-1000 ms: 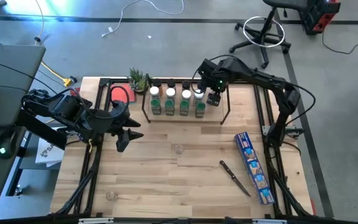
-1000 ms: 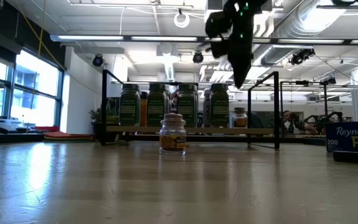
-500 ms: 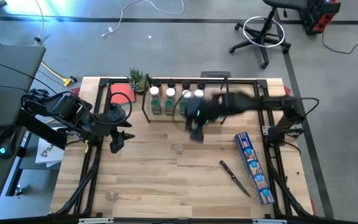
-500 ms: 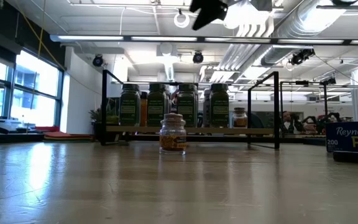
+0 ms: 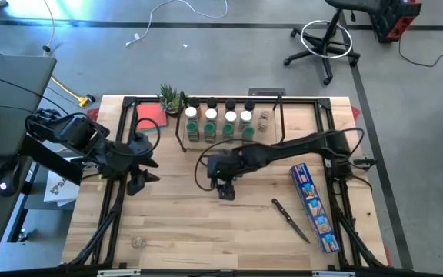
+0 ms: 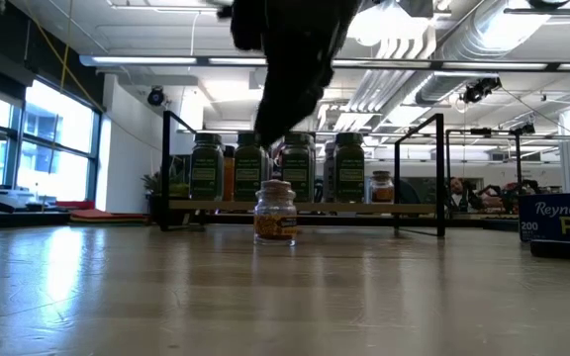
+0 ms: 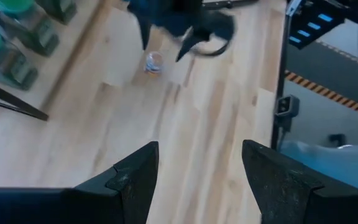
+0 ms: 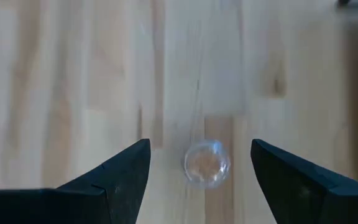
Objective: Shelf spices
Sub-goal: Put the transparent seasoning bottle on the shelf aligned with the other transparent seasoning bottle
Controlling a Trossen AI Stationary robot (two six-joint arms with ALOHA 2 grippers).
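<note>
Overhead, low and wrist views of a wooden table (image 5: 206, 223) during spice shelving. The right gripper (image 8: 197, 171) hangs over the middle of the table, directly above a lone clear-capped spice jar (image 8: 206, 163); its fingers (image 8: 120, 174) stand wide apart on either side of the jar, not touching it and holding nothing. In the low view this jar (image 6: 275, 213) stands upright on the table, in front of the shelf, with the dark mass of the right arm just above it. The left gripper (image 7: 194, 165) waits near the table's left edge, its fingers (image 7: 135, 177) also spread wide and empty.

The shelf (image 5: 277, 135), a black-rod rack with light boards, stands at the far edge of the table. On it are rows of spice jars (image 5: 218, 123): black caps at the back, white caps in the middle, green caps in front, with two small clear-capped jars, one behind the other, to their right. Another small clear jar (image 5: 138, 241) stands alone near the table's front left corner.

Other items: a long blue box (image 5: 314, 206) and a black-handled knife (image 5: 290, 219) lie on the right part of the table; a small potted plant (image 5: 171, 98) stands just left of the shelf.
</note>
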